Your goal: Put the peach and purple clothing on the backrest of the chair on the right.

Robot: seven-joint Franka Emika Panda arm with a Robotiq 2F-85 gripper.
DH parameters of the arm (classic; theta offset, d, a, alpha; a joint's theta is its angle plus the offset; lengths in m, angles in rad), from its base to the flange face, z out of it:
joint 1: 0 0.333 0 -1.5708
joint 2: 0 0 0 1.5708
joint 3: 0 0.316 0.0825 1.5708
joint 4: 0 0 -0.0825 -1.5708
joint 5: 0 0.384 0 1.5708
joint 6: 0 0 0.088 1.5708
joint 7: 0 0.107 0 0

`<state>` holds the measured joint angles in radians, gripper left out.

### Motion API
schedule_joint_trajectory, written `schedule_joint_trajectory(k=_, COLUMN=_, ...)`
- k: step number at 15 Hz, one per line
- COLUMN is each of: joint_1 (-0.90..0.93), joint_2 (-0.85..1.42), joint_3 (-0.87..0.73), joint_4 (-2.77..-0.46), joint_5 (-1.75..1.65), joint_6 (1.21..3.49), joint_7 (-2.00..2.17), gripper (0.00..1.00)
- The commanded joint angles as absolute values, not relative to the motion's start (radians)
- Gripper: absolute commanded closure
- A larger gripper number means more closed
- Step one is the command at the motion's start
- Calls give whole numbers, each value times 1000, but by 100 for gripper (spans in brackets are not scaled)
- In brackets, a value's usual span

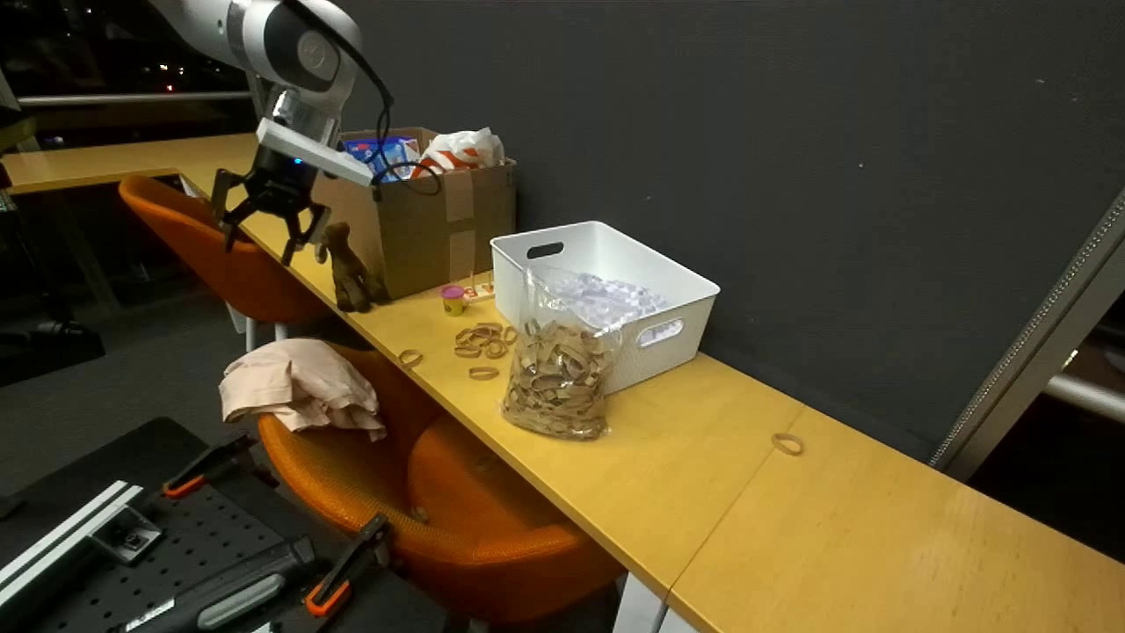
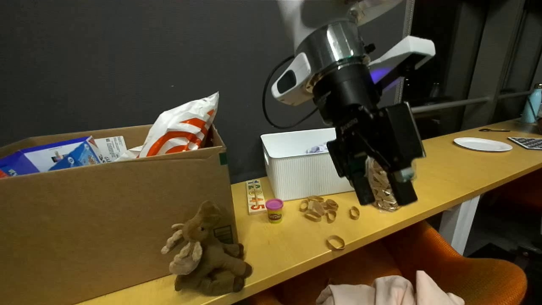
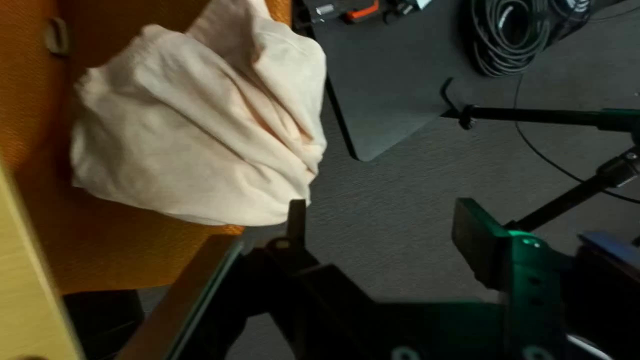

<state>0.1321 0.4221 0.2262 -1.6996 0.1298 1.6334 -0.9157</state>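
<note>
A pale peach cloth (image 1: pixel 299 382) lies bunched over the top of the backrest of the nearer orange chair (image 1: pixel 343 475). The cloth shows at the bottom edge of an exterior view (image 2: pixel 385 292) and at the upper left of the wrist view (image 3: pixel 200 130). No purple part of the cloth can be made out. My gripper (image 1: pixel 261 249) is open and empty, high above the cloth and apart from it. It also shows in an exterior view (image 2: pixel 386 201). In the wrist view, one fingertip of the gripper (image 3: pixel 381 210) overlaps the cloth's edge; the floor shows between the fingers.
A second orange chair (image 1: pixel 202 242) stands farther along the table (image 1: pixel 650 466). On the table are a cardboard box (image 1: pixel 431 233), a brown plush toy (image 2: pixel 211 258), a white bin (image 1: pixel 606 255) and a bag of brown bands (image 1: pixel 558 387). A black cart (image 1: pixel 220 519) stands beside the nearer chair.
</note>
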Motion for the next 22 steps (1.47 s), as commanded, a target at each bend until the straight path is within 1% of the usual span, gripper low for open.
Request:
schedule_joint_trajectory(k=1, joint_1=88, joint_2=358, joint_3=162, joint_4=-1637, joint_5=13, joint_6=1647, joint_7=-920, gripper=0)
schedule_joint_trajectory(k=5, joint_1=6, joint_2=354, joint_3=86, joint_4=-1518, joint_5=-74, joint_6=1726, joint_7=-945, gripper=0)
schedule_joint_trajectory(k=9, joint_1=-83, joint_2=439, joint_3=17, joint_4=-1340, joint_5=-80, joint_6=1873, joint_7=-970, gripper=0)
schedule_joint_trajectory(k=12, joint_1=-134, joint_2=558, joint_3=-26, joint_4=-1200, joint_5=-83, joint_6=2035, joint_7=-976, gripper=0)
schedule_joint_trajectory(k=16, joint_1=-180, joint_2=771, joint_3=-66, joint_4=-1021, joint_5=-73, joint_6=2271, joint_7=-954, gripper=0)
schedule_joint_trajectory(k=19, joint_1=-206, joint_2=940, joint_3=-55, joint_4=-890, joint_5=-87, joint_6=2328, joint_7=-925, gripper=0)
schedule_joint_trajectory(k=22, joint_1=-199, joint_2=1043, joint_3=-45, joint_4=-844, joint_5=-86, joint_6=2353, joint_7=-891, gripper=0)
